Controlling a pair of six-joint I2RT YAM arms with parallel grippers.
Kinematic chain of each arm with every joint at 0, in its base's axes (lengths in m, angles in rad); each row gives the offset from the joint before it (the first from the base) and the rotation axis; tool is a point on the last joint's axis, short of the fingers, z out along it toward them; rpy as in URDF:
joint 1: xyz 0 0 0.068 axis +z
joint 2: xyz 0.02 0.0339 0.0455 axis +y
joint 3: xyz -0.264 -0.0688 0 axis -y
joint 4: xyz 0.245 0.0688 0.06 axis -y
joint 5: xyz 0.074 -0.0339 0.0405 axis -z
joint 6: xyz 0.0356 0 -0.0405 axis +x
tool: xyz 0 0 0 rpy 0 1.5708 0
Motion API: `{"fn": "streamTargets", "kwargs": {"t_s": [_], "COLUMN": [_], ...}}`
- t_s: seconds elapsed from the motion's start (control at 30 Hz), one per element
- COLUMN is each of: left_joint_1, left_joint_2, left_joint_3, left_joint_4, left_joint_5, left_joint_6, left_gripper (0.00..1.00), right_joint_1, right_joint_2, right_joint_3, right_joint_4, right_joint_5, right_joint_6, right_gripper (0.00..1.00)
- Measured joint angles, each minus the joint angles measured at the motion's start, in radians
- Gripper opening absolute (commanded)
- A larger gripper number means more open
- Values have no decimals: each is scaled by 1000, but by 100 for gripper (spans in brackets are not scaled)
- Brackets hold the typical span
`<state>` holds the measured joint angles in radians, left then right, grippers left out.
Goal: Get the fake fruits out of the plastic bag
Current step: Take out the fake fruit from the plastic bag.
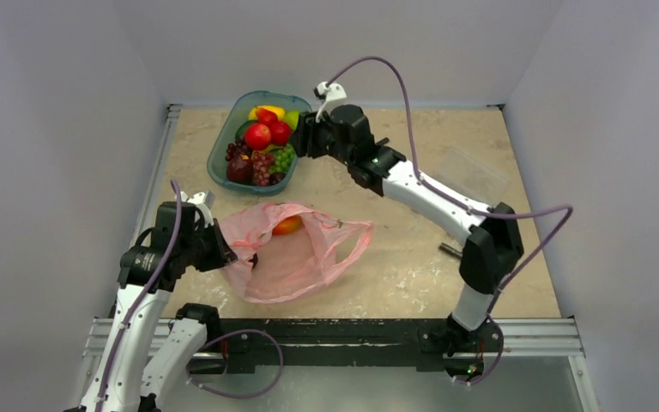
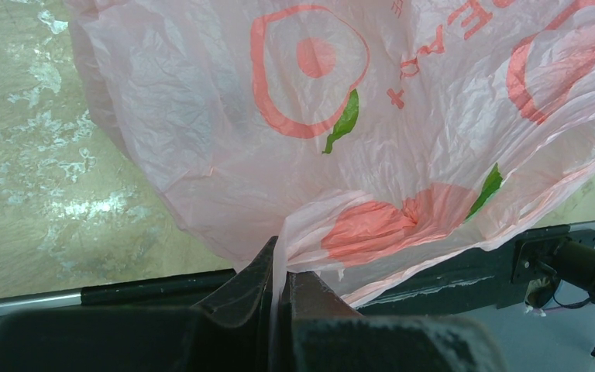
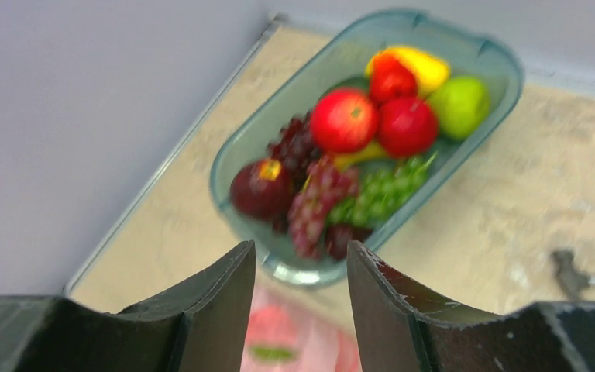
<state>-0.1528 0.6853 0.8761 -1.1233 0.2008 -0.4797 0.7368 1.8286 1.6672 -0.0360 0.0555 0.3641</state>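
The pink plastic bag (image 1: 296, 253) lies crumpled at the table's near left, its handles to the right. An orange-red fruit (image 1: 287, 225) shows at its far edge. My left gripper (image 1: 238, 255) is shut on the bag's left edge; in the left wrist view the film (image 2: 341, 139) is pinched between the fingertips (image 2: 281, 256). My right gripper (image 1: 299, 137) is open and empty, just right of the teal tray (image 1: 220, 153), which holds apples, grapes and other fruits (image 1: 262, 146). The right wrist view shows the tray (image 3: 236, 147), the fruits (image 3: 345, 120) and the open gripper (image 3: 300, 260).
A clear flat plastic sheet (image 1: 474, 172) lies at the far right of the table. A small dark metal piece (image 1: 449, 251) lies beside the right arm. A metal rail (image 1: 159, 172) runs along the table's left edge. Grey walls enclose the table.
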Motion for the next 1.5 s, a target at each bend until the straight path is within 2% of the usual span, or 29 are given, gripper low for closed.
{"fn": "streamTargets", "kwargs": {"t_s": [0.17, 0.3, 0.43, 0.7, 0.87, 1.07, 1.3, 1.5], "left_joint_1": [0, 0, 0, 0, 0, 0, 0, 0], "left_joint_2": [0, 0, 0, -18, -35, -53, -47, -41], "left_joint_3": [0, 0, 0, 0, 0, 0, 0, -4], "left_joint_4": [0, 0, 0, 0, 0, 0, 0, 0], "left_joint_5": [0, 1, 0, -1, -7, -15, -16, -16], "left_joint_6": [0, 0, 0, 0, -1, -2, -8, -8], "left_gripper": [0, 0, 0, 0, 0, 0, 0, 0], "right_joint_1": [143, 322, 476, 560, 566, 566, 565, 565], "right_joint_2": [-235, -396, -455, -296, -167, -1, 112, 149], "right_joint_3": [-279, -481, -620, -743, -776, -776, -747, -698], "right_joint_4": [35, 128, 221, 379, 472, 589, 703, 776], "right_joint_5": [-23, -13, 20, 91, 126, 221, 285, 295], "right_joint_6": [-28, -48, -43, -3, -3, -28, -95, -150], "right_gripper": [45, 45, 44, 44, 48, 60, 82, 90]}}
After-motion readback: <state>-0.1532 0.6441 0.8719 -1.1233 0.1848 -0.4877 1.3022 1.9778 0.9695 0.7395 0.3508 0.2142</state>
